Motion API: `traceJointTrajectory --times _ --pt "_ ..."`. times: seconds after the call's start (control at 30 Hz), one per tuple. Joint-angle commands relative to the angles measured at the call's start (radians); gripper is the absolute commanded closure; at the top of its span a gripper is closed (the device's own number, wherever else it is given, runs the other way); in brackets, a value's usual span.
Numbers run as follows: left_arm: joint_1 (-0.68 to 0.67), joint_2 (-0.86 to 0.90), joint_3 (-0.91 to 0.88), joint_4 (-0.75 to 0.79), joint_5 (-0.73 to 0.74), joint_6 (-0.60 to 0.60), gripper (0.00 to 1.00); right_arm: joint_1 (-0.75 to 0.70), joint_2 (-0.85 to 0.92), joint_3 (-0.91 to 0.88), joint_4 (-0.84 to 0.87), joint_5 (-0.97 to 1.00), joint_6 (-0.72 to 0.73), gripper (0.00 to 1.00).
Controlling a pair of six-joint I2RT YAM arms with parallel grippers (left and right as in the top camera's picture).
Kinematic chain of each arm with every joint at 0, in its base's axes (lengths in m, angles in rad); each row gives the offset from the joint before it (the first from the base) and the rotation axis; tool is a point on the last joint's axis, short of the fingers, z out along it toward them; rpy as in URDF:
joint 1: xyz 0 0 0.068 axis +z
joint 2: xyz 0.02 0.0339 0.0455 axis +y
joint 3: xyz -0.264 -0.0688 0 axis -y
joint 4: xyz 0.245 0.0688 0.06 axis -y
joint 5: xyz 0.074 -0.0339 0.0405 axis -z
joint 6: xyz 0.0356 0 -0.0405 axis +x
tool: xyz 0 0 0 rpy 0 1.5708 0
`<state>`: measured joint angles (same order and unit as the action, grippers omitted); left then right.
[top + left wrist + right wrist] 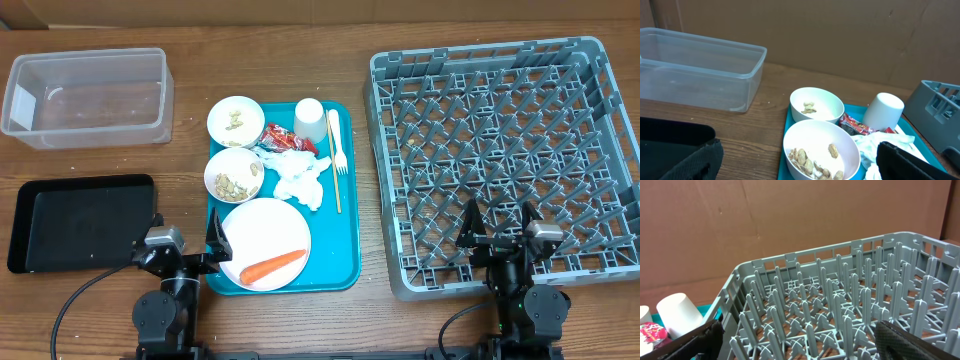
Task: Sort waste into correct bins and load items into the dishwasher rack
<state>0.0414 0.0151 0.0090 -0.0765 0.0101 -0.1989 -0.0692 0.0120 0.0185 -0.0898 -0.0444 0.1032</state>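
A teal tray holds a white plate with an orange carrot, two white bowls with nuts, crumpled tissue, a red wrapper, a white cup and a white fork. The clear tub and black tray lie left. The grey rack stands right. My left gripper is open and empty at the tray's near left edge. My right gripper is open and empty over the rack's near edge. The left wrist view shows the near bowl, far bowl, cup and tub.
A brown cardboard wall stands behind the table. The right wrist view shows the rack's upright pegs and the cup at the left. Cables run from both arm bases at the table's near edge.
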Motion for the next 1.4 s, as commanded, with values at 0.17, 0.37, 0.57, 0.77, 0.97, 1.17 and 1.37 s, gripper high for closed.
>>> traceJointTrajectory --times 0.17,0.37,0.57,0.77,0.97,1.17,1.37 --pt "0.004 -0.008 -0.004 -0.001 -0.012 0.02 0.0 0.008 -0.008 -0.01 0.008 0.006 -0.006 0.0" --pt "-0.003 -0.008 -0.003 0.029 0.359 -0.447 0.0 0.008 -0.008 -0.01 0.008 0.006 -0.006 0.0" --pt "-0.003 -0.008 -0.002 0.055 0.537 -0.541 0.0 0.008 -0.008 -0.01 0.008 0.006 -0.006 0.0" --pt "-0.003 -0.004 0.108 -0.033 0.721 -0.493 0.0 0.008 -0.008 -0.01 0.008 0.006 -0.006 0.0" --pt "-0.003 0.127 0.436 -0.446 0.607 -0.27 0.0 0.008 -0.008 -0.01 0.008 0.006 -0.006 0.0" --pt "-0.003 0.381 0.648 -0.767 0.611 -0.186 0.0 0.008 -0.008 -0.01 0.008 0.006 -0.006 0.0" --pt "-0.003 0.544 0.729 -0.779 0.777 -0.282 0.0 0.008 -0.008 -0.01 0.008 0.006 -0.006 0.0"
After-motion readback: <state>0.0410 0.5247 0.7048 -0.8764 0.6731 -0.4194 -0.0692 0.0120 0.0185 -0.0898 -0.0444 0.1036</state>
